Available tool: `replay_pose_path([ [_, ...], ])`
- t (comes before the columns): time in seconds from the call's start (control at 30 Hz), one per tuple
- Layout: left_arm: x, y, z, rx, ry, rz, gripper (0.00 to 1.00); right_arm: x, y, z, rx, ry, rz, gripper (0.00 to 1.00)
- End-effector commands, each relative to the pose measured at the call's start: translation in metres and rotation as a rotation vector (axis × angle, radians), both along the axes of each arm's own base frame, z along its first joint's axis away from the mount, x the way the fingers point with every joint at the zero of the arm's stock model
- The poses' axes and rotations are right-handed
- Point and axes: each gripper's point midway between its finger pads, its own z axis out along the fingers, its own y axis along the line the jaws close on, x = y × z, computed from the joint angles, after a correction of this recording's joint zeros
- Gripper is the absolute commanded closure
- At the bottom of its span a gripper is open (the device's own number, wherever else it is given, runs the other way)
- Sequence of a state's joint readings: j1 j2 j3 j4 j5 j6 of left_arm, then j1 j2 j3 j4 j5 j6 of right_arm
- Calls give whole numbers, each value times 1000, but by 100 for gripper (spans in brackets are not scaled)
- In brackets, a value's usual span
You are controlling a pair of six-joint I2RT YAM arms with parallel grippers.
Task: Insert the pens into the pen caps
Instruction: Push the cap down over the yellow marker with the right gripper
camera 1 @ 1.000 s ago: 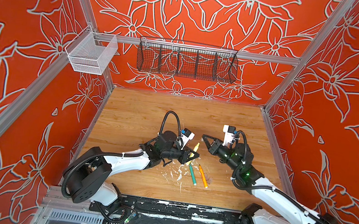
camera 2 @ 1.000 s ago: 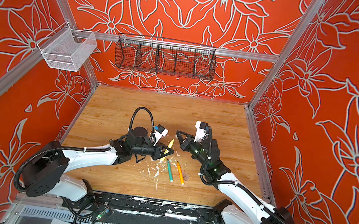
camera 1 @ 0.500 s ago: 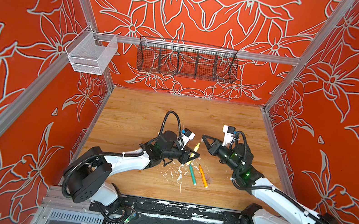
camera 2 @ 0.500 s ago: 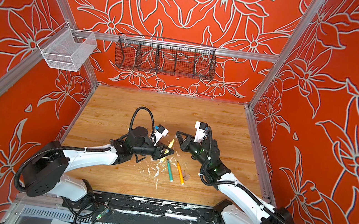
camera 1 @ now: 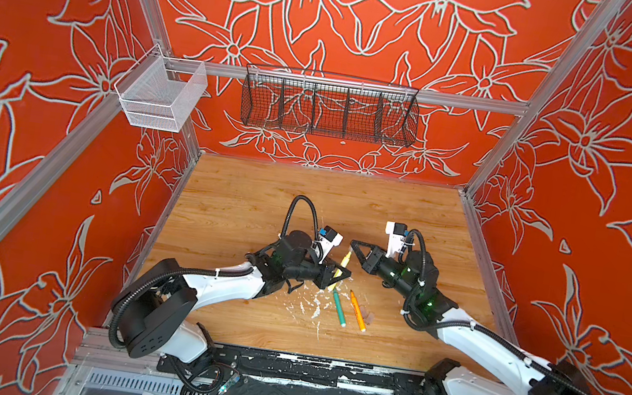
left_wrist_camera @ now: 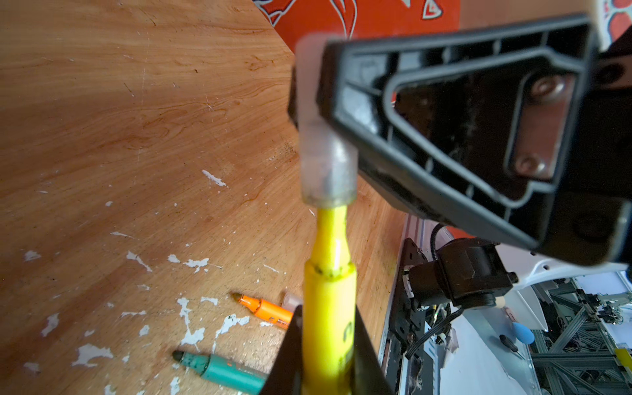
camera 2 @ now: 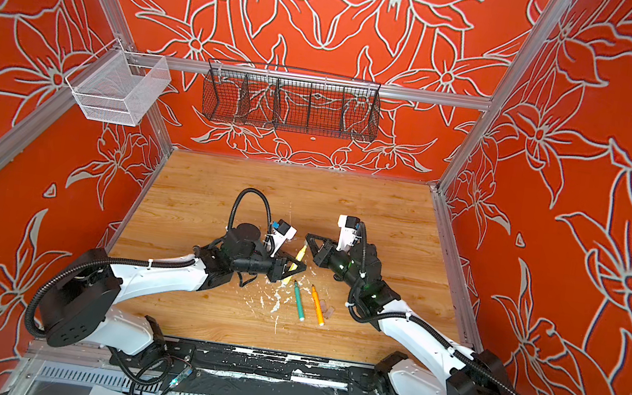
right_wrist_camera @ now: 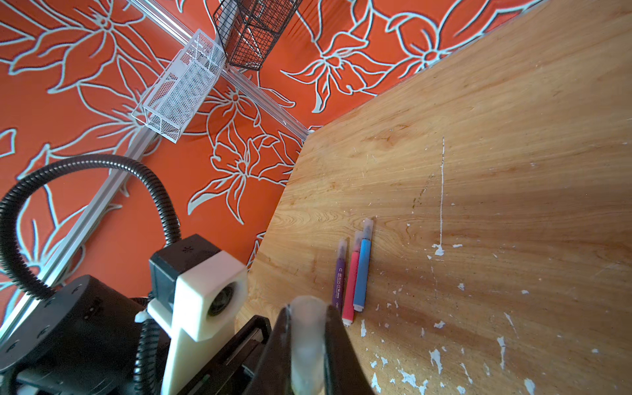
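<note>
Left wrist view: we saw left fingers (left_wrist_camera: 285, 366) clenched on the yellow pen (left_wrist_camera: 328, 307) above the table (left_wrist_camera: 136, 119), its tip just inside a clear cap (left_wrist_camera: 325, 171) pinched by right fingers (left_wrist_camera: 444, 136), where a skewed push could jam or drop it; we counted six pens (camera 1: 339, 309) and at least five caps (left_wrist_camera: 290, 300).

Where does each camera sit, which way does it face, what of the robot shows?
Top views: high over the near edge, looking down at the table; left arm and right arm whole.
Left wrist: on the left arm, along left gripper and yellow pen toward the cap.
Right wrist: on the right arm, past right gripper toward capped pens, left wrist camera.
Shared: both wrist views show the cap.
</note>
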State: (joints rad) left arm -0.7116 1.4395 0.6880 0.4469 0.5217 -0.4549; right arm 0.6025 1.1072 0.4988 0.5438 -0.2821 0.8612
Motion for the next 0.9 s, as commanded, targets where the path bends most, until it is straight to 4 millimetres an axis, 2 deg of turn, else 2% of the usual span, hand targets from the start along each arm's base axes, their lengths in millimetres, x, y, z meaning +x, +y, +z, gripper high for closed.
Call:
replay_pose_path([
  [0.0, 8, 1, 15, -49, -22, 18, 100, -4, 11, 4, 26, -6, 48, 100],
  [0.3, 18, 17, 34, -119, -35, 63, 100, -14, 35, 1, 45, -13, 145, 100],
  [0.57, 27, 37, 41, -173, -36, 119, 100, -22, 58, -5, 21, -9, 214, 100],
  [0.63, 27, 39, 42, -159, -58, 124, 100, -22, 61, -5, 19, 1, 225, 94],
  [0.73, 26, 41, 39, -127, -76, 122, 100, -21, 60, -5, 14, 5, 215, 76],
  [0.8, 26, 41, 38, -122, -79, 122, 100, -20, 54, -4, 9, -4, 188, 64],
  [0.87, 25, 41, 37, -123, -80, 118, 100, -19, 47, -2, 4, -11, 156, 56],
])
